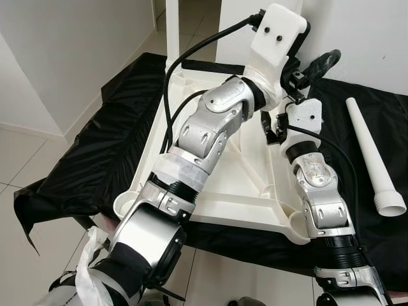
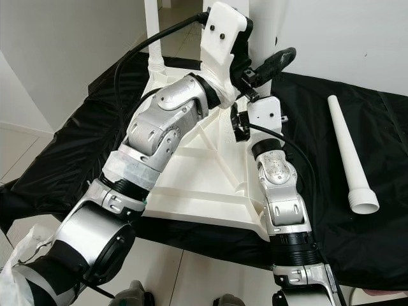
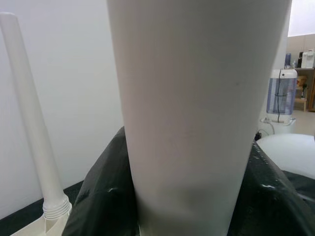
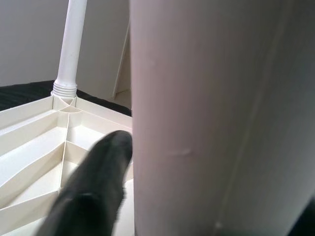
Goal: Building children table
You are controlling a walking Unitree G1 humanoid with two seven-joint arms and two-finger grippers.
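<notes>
Over the upturned tabletop, both arms reach forward, each claw against an upright leg; grip unclear.

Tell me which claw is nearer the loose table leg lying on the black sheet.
The right. The right claw is over the upturned tabletop, on the side toward the loose leg. The left claw is further back by the upright leg.

Bright, even indoor light, soft shadows; head views sharp; both wrist views blurred by the close white leg.
</notes>
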